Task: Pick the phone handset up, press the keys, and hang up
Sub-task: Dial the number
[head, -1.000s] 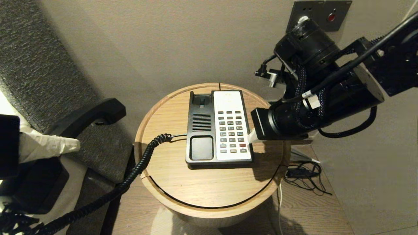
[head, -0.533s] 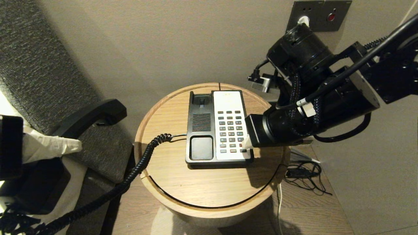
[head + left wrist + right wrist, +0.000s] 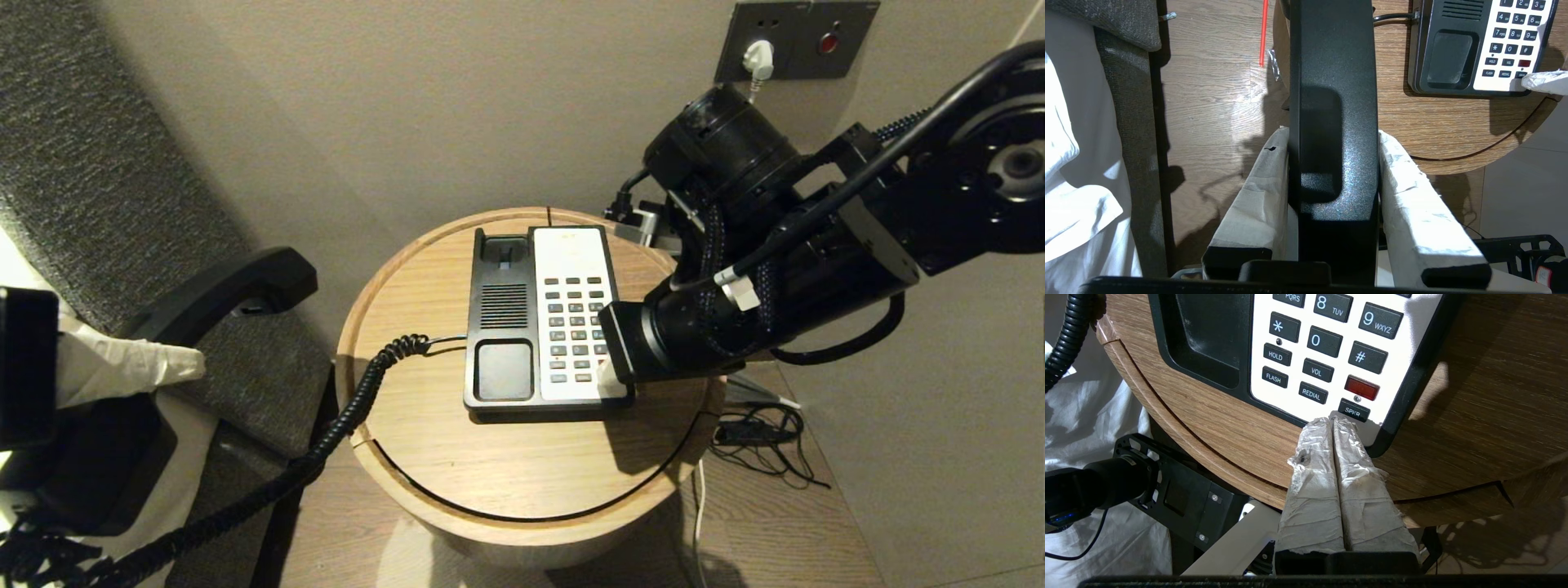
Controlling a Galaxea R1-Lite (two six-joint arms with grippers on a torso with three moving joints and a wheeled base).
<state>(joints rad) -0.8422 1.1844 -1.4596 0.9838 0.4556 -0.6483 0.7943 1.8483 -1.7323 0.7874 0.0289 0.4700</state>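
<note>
Black glossy handset (image 3: 1333,102) clamped between taped fingers of left gripper (image 3: 1334,163), off table's left edge. Right gripper (image 3: 1334,421) pressed shut, tips at keypad's (image 3: 1327,347) near-right corner.

Legible markings, all on the white keypad (image 3: 1331,355) of the phone base (image 3: 539,327):
- Number keys: "8 TUV" (image 3: 1333,305), "9 WXYZ" (image 3: 1381,321), "0" (image 3: 1324,341); one key, cut off at the picture's edge, shows only "PQRS".
- Symbol keys: "*" (image 3: 1284,327), "#" (image 3: 1367,357).
- Function keys: "HOLD" (image 3: 1277,354), "FLASH" (image 3: 1274,377), "VOL" (image 3: 1318,370), "REDIAL" (image 3: 1313,393), "SPKR" (image 3: 1354,410).
- Left wrist view: digits 1 to 9 readable on the same keypad.
</note>
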